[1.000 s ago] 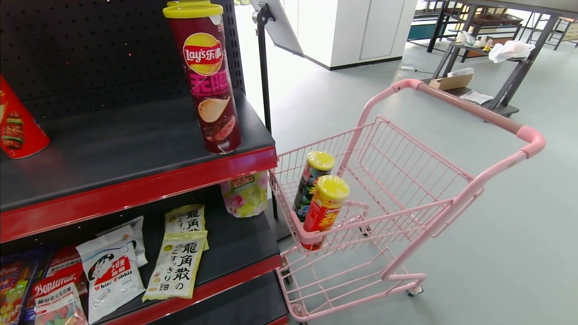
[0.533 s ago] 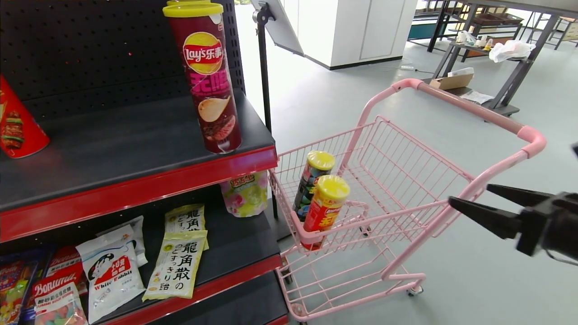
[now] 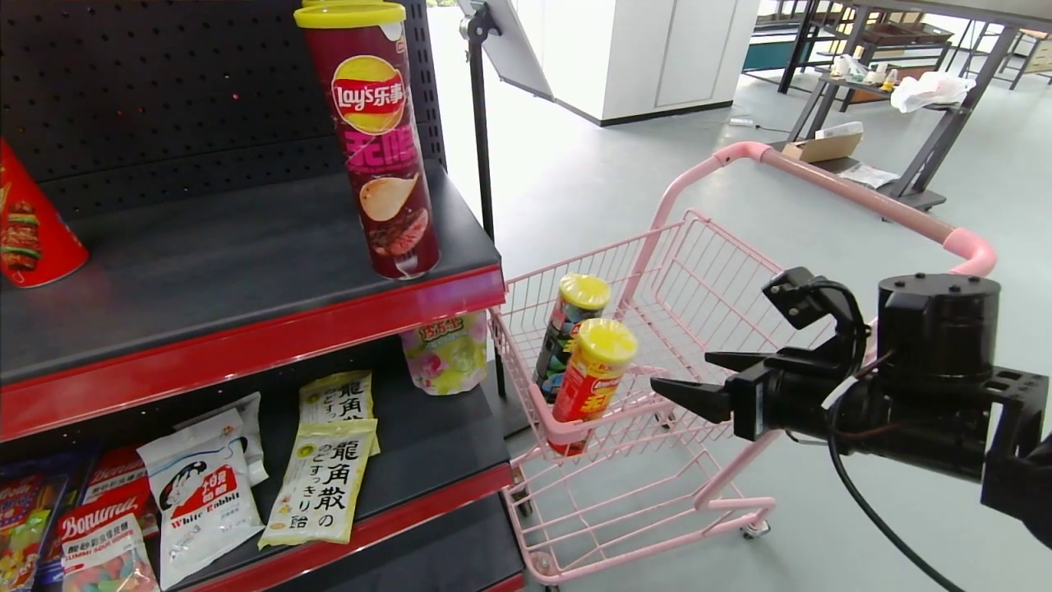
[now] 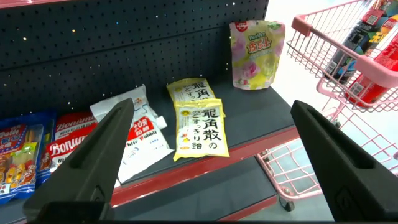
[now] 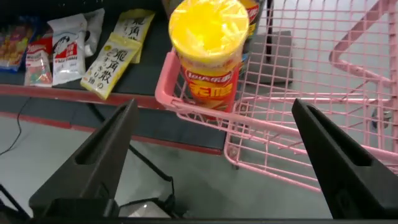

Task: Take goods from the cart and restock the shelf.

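The pink cart (image 3: pixel 740 271) stands to the right of the shelf (image 3: pixel 205 263) and holds two upright chip cans. The red can with a yellow lid (image 3: pixel 590 374) is at the front corner, and a dark can (image 3: pixel 571 325) stands just behind it. My right gripper (image 3: pixel 684 372) hangs open over the cart basket, just right of the red can and apart from it. In the right wrist view the red can (image 5: pixel 210 56) lies ahead between the spread fingers of the gripper (image 5: pixel 212 104). My left gripper (image 4: pixel 211 104) is open, low in front of the lower shelf (image 4: pixel 249 146).
A tall maroon chip can (image 3: pixel 380 140) stands at the upper shelf's right end, and a red can (image 3: pixel 29 230) at its left. Snack bags (image 3: pixel 325 473) lie on the lower shelf. A black pole (image 3: pixel 481 140) rises between shelf and cart. Tables (image 3: pixel 896 99) stand at the back right.
My right arm has come into the head view from the right edge and moved left over the cart toward the red can, gripper open. The cans and cart have not moved.
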Tool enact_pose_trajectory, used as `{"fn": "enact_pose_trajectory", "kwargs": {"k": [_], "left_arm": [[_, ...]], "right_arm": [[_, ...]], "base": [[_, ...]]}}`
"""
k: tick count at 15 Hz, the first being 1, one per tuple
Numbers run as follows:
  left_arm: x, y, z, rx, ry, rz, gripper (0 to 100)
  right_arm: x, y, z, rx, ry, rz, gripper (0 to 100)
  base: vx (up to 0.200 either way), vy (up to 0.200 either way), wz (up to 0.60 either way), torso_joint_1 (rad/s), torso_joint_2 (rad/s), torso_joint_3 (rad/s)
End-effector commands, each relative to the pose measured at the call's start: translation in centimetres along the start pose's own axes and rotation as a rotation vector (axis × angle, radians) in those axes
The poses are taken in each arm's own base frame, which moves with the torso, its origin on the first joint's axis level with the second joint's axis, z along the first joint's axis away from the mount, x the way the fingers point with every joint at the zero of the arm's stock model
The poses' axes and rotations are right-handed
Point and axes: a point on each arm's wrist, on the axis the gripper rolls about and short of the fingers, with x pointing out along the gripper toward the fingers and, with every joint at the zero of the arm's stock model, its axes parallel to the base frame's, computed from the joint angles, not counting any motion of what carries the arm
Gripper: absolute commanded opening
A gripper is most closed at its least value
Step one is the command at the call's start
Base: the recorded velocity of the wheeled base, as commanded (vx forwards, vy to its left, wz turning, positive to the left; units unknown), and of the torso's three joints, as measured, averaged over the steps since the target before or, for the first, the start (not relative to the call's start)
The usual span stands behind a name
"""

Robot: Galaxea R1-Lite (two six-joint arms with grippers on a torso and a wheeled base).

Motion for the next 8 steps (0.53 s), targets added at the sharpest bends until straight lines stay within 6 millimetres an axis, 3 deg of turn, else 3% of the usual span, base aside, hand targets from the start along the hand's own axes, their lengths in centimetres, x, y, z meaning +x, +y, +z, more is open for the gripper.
{"fn": "enact_pose_trajectory", "kwargs": {"k": [1, 3, 4, 8], "left_arm": [[0.0, 0.0, 0.0, 0.000, 0.000, 0.001, 100], [0.0, 0.0, 0.0, 0.000, 0.000, 0.001, 100], [0.0, 0.0, 0.0, 0.000, 0.000, 0.001, 100], [0.0, 0.0, 0.0, 0.000, 0.000, 0.001, 100]], "right_arm": [[1.7, 0.3, -1.2, 0.004, 0.061, 0.020, 100], [1.9, 0.3, -1.2, 0.004, 0.062, 0.021, 100], [4.0, 0.0, -1.7, -0.002, 0.054, 0.024, 100], [6.8, 0.2, -2.1, -0.005, 0.063, 0.023, 100]], "base": [[0.000, 0.000, 0.00, 0.000, 0.00, 0.000], [0.000, 0.000, 0.00, 0.000, 0.00, 0.000], [0.000, 0.000, 0.00, 0.000, 0.00, 0.000], [0.000, 0.000, 0.00, 0.000, 0.00, 0.000]]}}
